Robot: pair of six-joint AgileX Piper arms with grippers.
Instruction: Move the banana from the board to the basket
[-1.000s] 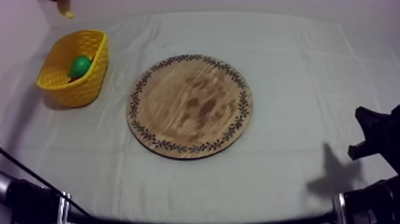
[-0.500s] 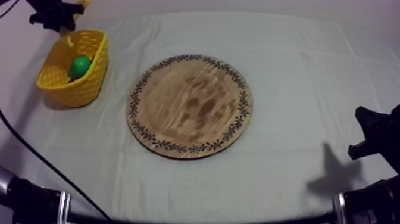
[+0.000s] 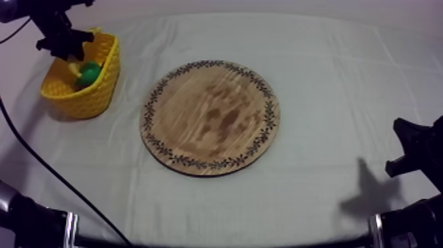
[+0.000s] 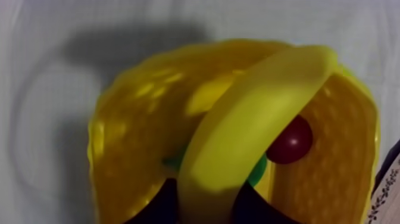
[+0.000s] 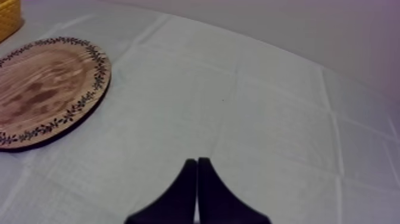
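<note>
A: Where's the banana (image 4: 256, 113)?
B: In the L gripper (image 3: 63, 45), over the desk's (image 3: 329, 79) far-left corner. The black fingers (image 4: 156, 205) clamp it from both sides, right above the yellow basket (image 3: 92, 99). Can't tell if it touches the basket.
A: Anything inside?
B: Yes, a small red fruit (image 4: 290, 140) and a green fruit (image 3: 89, 71), both beneath the banana.
A: And the board?
B: The round wooden board (image 3: 211, 117) lies mid-desk, apart from the basket.
A: What about the R gripper (image 5: 197, 173)?
B: Raised above the desk's right side, well apart from the board. Its fingers are pressed together in a narrow wedge w/ nothing between them.
</note>
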